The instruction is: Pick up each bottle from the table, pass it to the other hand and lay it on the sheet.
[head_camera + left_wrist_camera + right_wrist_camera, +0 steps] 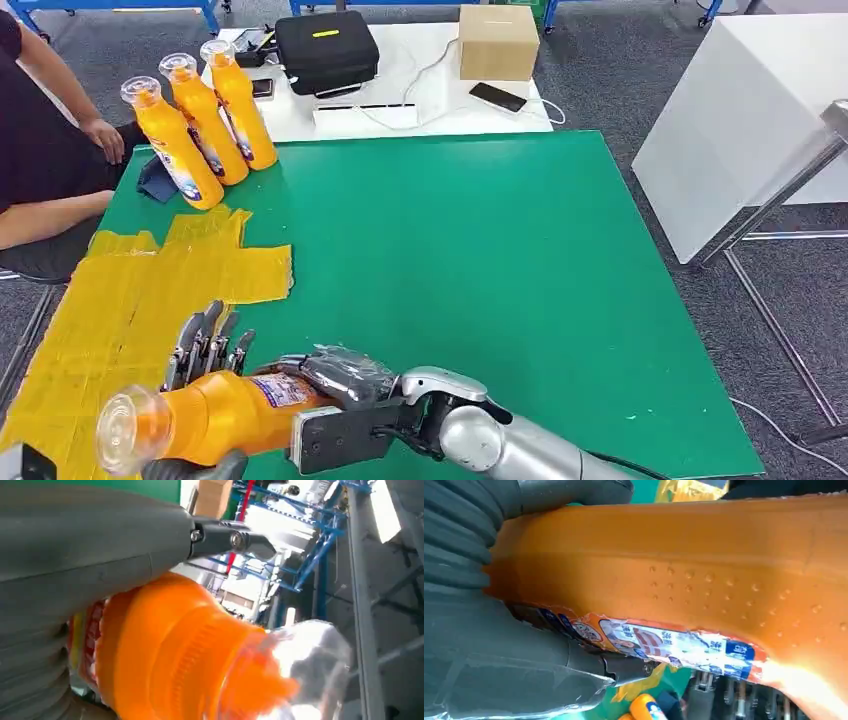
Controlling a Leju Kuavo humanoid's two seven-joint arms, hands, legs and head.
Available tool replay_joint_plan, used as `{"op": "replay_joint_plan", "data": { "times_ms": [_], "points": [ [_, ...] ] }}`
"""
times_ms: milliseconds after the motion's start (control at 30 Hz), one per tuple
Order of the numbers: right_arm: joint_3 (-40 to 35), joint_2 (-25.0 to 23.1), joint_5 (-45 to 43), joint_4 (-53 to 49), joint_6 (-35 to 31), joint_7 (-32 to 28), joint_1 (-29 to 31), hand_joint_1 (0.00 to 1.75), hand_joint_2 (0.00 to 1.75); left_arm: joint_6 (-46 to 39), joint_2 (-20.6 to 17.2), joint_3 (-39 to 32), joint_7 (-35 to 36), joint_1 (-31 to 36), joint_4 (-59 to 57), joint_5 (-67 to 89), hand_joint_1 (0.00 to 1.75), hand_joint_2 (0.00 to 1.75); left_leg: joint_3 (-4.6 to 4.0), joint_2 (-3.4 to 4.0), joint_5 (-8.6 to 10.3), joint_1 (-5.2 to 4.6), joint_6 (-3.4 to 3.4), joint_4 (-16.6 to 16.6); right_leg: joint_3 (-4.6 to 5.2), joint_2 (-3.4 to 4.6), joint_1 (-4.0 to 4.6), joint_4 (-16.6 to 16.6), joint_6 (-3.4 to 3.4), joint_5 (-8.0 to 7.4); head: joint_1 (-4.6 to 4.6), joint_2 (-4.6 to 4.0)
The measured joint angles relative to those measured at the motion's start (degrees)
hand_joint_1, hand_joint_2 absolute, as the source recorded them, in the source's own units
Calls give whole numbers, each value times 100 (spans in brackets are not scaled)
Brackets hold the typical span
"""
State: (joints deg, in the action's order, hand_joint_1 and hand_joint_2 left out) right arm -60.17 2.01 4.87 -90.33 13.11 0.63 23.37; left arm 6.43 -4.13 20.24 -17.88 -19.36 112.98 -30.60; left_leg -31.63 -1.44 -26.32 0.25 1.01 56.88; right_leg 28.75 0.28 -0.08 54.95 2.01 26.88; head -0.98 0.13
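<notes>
1. An orange plastic bottle with a clear cap and a printed label [215,415] lies on its side in the air, low at the near edge of the green table [480,290], with its cap end pointing out over the yellow sheet [120,310].
2. The right hand [345,385] wraps its fingers around the bottle's base end, one thick grey finger pressed along the label side in the right wrist view [499,665].
3. The left hand [205,345] is at the bottle's neck end: dark fingers stand up behind the shoulder of the bottle, and a dark thumb tip curls under the cap. It seems to hold the bottle too, though how firmly cannot be told.
4. Three more orange bottles with clear caps [205,120] stand upright in a tight row at the table's far left corner, well apart from the hands.
5. A person's arm [70,95] rests beside that corner.
6. A black case [325,50] and a cardboard box [498,42] sit on the white table [430,95] beyond.
</notes>
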Motion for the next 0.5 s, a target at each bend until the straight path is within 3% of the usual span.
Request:
{"op": "replay_joint_plan", "data": {
  "times_ms": [33,67,100,500],
  "points": [
    [-13,-39,-56,26,0,17,27,175,175,2,0,13,0,17,-17,15,0,175,0,0,0,0,0,0,0,0,0,0,0,0,0,0],
    [-24,-70,-98,52,0,30,48,175,175,0,0,35,0,30,-28,28,42,175,-1,0,0,0,0,0,0,0,0,0,0,0,0,0],
    [-35,-92,-133,70,0,46,70,175,175,-9,0,44,0,46,-50,37,175,175,-1,1,0,0,0,0,1,0,0,0,0,0,0,0],
    [-133,-109,-325,229,-17,59,204,175,175,94,0,46,-107,175,-240,-33,175,175,-1,1,0,0,0,0,3,0,0,0,0,0,0,0]
  ]
}}
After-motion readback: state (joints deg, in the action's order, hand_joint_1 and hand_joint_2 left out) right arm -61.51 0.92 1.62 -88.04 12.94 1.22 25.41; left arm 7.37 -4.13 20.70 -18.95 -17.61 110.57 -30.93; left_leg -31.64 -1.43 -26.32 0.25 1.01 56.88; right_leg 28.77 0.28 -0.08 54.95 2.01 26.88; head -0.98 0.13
